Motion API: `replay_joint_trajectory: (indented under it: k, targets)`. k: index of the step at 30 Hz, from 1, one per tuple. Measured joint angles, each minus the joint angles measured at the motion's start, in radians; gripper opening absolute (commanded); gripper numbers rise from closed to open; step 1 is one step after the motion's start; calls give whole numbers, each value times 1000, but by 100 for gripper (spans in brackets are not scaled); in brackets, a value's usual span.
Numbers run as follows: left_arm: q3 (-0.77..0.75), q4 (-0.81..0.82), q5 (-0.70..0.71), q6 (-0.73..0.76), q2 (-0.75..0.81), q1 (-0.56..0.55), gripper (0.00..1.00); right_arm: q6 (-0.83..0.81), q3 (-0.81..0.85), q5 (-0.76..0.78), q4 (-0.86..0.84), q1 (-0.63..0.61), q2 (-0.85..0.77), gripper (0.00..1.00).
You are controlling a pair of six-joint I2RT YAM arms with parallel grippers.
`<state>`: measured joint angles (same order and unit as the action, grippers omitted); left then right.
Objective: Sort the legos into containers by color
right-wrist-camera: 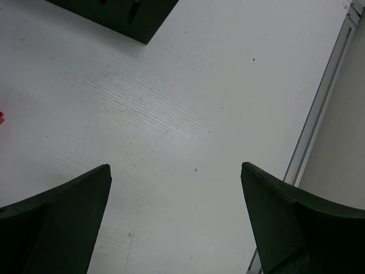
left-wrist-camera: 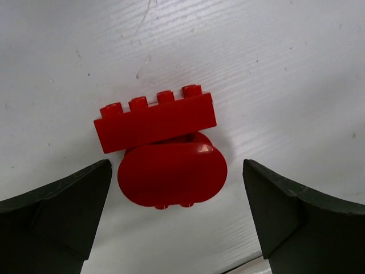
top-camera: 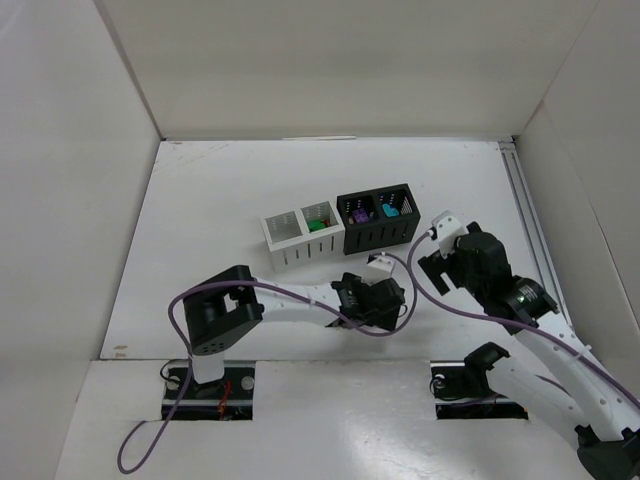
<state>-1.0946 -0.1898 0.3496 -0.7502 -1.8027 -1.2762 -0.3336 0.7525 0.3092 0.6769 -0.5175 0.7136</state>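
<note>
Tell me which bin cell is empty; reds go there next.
The left cell of the white bin: bare inside, while its neighbour holds green and the black bin holds purple and teal.

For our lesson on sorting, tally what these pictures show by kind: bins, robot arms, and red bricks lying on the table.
Bins: 2 (white bin, black bin)
Robot arms: 2 (left arm, right arm)
Red bricks on the table: 2 (studded bar, rounded piece)
Total: 6

A red four-stud brick [left-wrist-camera: 155, 121] lies on the white table [left-wrist-camera: 268, 63], touching a rounded red piece [left-wrist-camera: 171, 178] nearer the camera. Only the rounded piece sits between the left gripper's wide-apart dark fingers [left-wrist-camera: 51, 214], which touch neither.
</note>
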Motion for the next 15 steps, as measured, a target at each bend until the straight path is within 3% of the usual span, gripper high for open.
replay_joint_trajectory:
  k: [5,9,10,12,15]
  targets:
    - [-34,-2,23,-3,-27,0,82,0,-2,5,5,0,-1,100]
    - [-45,-6,30,-2,-40,0,58,0,-10,6,14,5,-7,100]
    - [-45,-7,31,-2,-40,0,47,0,-11,6,19,6,-8,100]
    - [-45,-7,35,4,-40,0,38,0,-11,6,24,8,-12,100]
    - [-38,-3,37,14,-34,0,34,-1,-11,5,29,8,-17,100]
